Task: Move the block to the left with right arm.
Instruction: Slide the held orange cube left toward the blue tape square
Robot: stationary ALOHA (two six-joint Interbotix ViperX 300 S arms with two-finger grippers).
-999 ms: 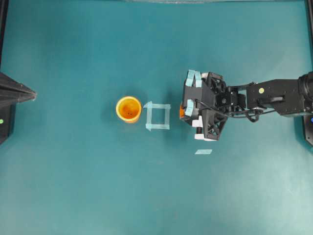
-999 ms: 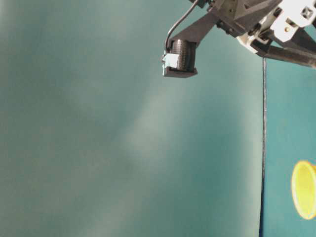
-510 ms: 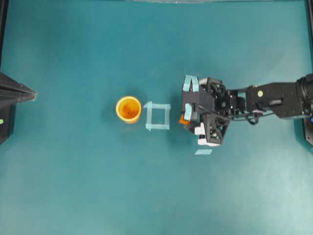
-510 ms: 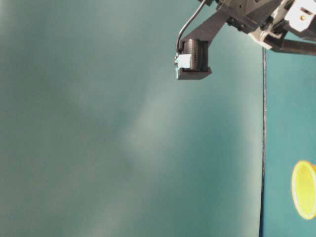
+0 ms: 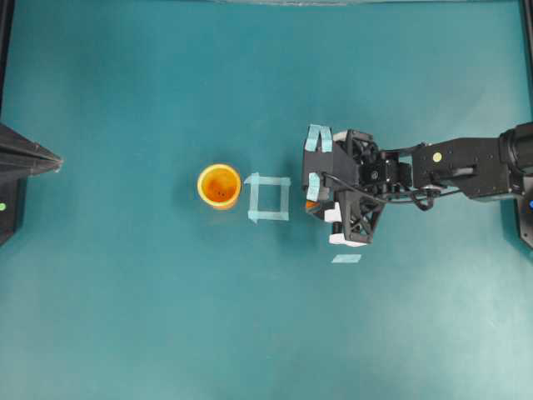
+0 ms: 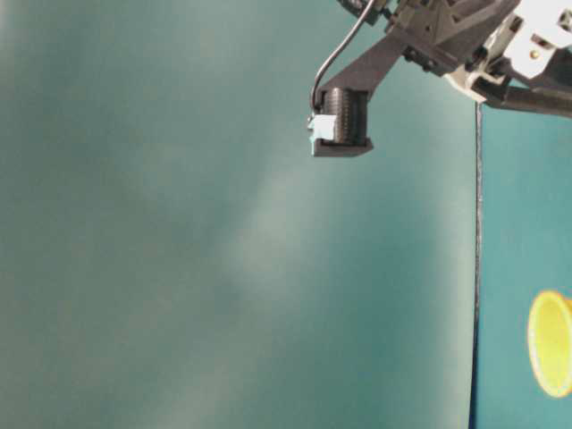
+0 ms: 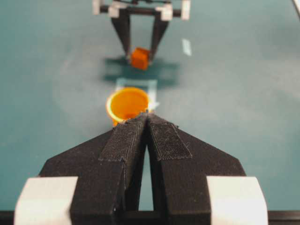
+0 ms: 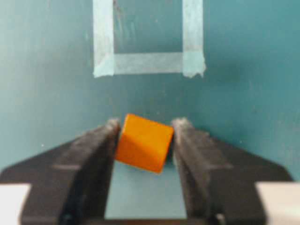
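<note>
The block (image 8: 143,143), a small orange cube, sits tilted between the right gripper's (image 8: 146,125) black fingers, and both pads touch its sides. From overhead only a sliver of the block (image 5: 308,204) shows under the right gripper (image 5: 311,198), just right of the pale tape square (image 5: 268,216). In the left wrist view the block (image 7: 139,58) hangs between the two converging fingers above its shadow. The left gripper (image 7: 146,115) is shut with nothing in it, folded at the far left (image 5: 21,158).
A yellow-orange cup (image 5: 219,185) stands upright just left of the tape square, straight ahead of the left gripper (image 7: 127,104). A short strip of pale tape (image 5: 346,258) lies on the teal table below the right gripper.
The right gripper's jaws stayed closed on the block. The gripper shifted slightly left toward the tape square. The left arm has not moved.
</note>
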